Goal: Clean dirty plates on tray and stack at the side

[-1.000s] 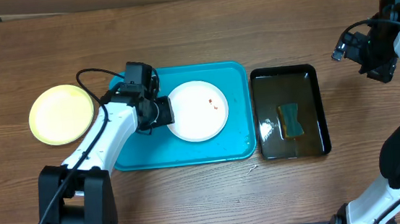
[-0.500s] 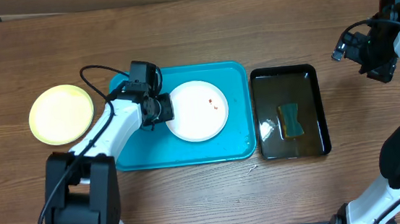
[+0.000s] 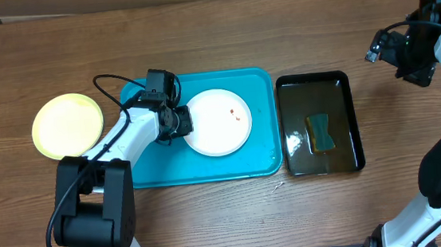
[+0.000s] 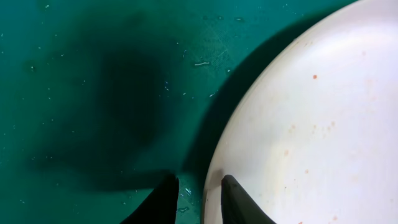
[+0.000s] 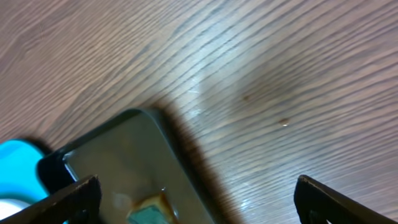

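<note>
Turquoise tray [image 3: 262, 136] at table centre. White plate [image 3: 220, 123] lies flat inside tray, red-brown smears [image 3: 236, 114] on its right part. Left gripper [image 4: 194, 196] at plate's left edge, fingers narrow, rim between them; firm grip or not, cannot tell. Pale yellow-green plate [image 3: 66, 126] on table, left of tray, apart from it. Black tray [image 3: 312, 76] just right of turquoise tray, sponge [image 3: 320, 131] inside. Right gripper [image 5: 196, 196] spread wide, holding nothing, above table beyond black tray's far right corner.
</note>
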Controlling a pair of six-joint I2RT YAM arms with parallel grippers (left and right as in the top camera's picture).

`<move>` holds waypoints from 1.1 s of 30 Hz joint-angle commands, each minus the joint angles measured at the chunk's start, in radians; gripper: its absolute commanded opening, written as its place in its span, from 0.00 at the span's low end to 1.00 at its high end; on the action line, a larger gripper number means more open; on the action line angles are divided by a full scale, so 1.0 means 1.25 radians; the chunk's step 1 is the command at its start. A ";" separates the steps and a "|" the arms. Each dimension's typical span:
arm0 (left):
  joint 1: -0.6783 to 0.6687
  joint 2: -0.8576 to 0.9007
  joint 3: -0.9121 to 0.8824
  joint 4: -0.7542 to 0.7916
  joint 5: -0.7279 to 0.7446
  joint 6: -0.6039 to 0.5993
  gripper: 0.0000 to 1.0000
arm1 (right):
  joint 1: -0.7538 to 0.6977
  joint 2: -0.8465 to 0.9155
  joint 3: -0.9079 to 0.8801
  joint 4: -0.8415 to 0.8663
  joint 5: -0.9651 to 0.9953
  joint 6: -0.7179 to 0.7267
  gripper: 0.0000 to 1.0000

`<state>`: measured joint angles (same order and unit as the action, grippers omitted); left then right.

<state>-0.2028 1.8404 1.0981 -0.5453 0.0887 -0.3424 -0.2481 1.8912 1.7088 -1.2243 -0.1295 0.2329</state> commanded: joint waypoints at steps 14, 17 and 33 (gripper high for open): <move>-0.002 0.009 -0.007 -0.001 -0.008 -0.007 0.25 | 0.214 -0.015 -0.020 -0.182 -0.052 -0.019 0.69; -0.002 0.009 -0.007 -0.002 -0.008 -0.007 0.25 | 0.259 -0.015 -0.058 -0.187 -0.020 -0.006 0.68; -0.002 0.009 -0.007 -0.001 -0.008 -0.007 0.25 | 0.293 -0.015 -0.421 0.105 -0.057 0.061 0.62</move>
<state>-0.2028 1.8404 1.0981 -0.5491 0.0887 -0.3424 0.1181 1.8912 1.2293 -1.1267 -0.1284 0.3092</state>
